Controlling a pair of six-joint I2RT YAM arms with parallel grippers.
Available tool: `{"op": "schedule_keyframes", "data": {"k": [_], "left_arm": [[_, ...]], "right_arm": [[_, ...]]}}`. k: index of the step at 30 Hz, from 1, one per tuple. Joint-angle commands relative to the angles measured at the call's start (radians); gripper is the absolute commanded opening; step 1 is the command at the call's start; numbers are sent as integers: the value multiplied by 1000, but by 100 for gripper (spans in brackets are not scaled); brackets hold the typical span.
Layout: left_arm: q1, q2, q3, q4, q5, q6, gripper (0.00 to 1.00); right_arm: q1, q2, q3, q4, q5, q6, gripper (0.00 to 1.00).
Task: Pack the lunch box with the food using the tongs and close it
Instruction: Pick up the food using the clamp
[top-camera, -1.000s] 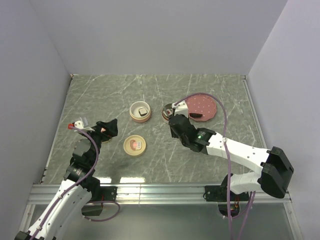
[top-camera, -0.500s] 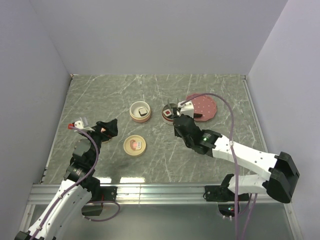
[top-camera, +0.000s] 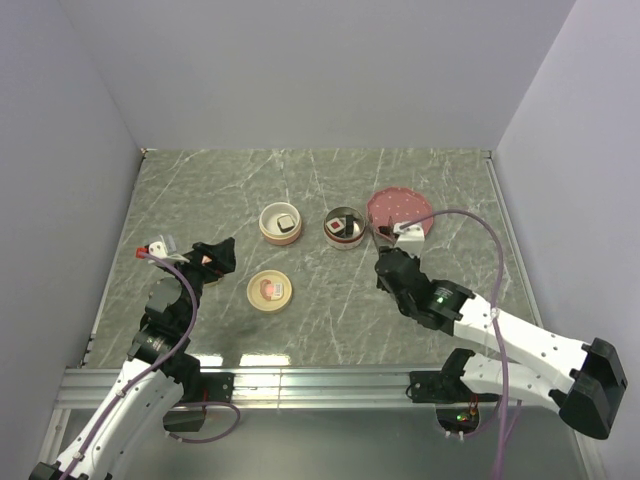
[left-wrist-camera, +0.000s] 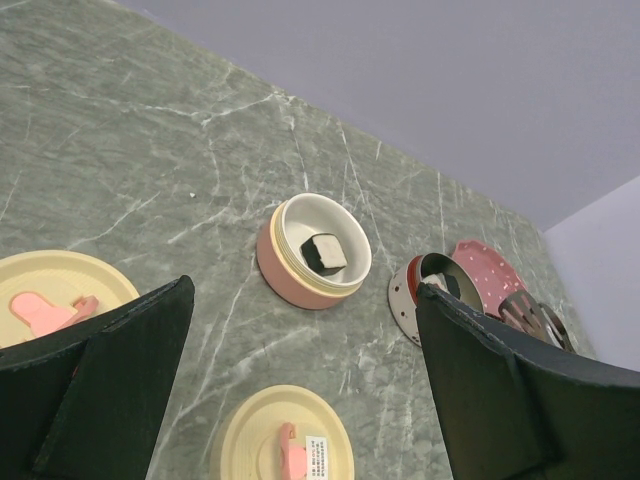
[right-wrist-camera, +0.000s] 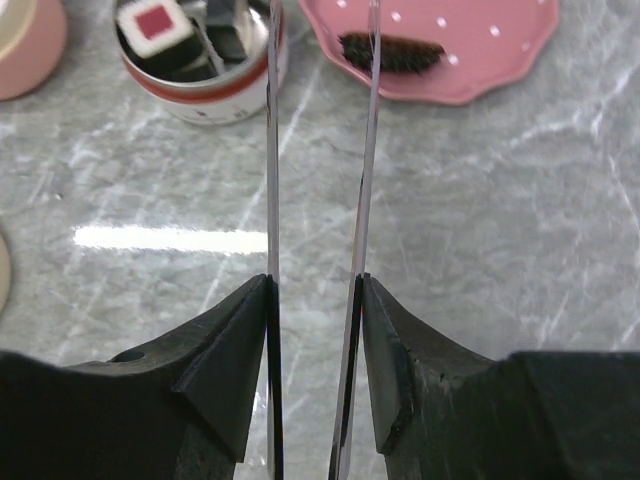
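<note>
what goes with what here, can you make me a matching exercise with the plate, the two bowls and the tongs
Things:
1. pink plate
2. metal bowl
3. pink bowl
4. tongs

States:
a. holds a red-centred piece
b. clamped between the right fingers
c. holds a pale-topped piece
d. carries one dark piece

Pairs: 1-d, 2-a, 3-c, 4-b

tongs (right-wrist-camera: 271, 150): thin, arms apart | red-centred piece (right-wrist-camera: 155, 24): in metal bowl (right-wrist-camera: 215, 100) | dark piece (right-wrist-camera: 392, 52): on pink plate (right-wrist-camera: 490, 40)
</note>
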Motion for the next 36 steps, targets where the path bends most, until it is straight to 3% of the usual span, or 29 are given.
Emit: {"op": "schedule_keyframes", "data": {"k": [1, 14, 25, 36], "left_arm": [[-2, -5, -3, 26, 12, 0, 99], [-1, -7, -6, 28, 18, 0, 99], [-2, -5, -9, 34, 14, 0, 99], [-2, 2, -9, 35, 11, 0, 100]], "right_arm": [[-15, -47, -21, -29, 34, 89, 49], [-27, -105, -89, -30, -4, 165, 49], [-163, -93, -113, 93, -119, 70, 49], [-225, -2, -70, 171, -179, 3, 49]]}}
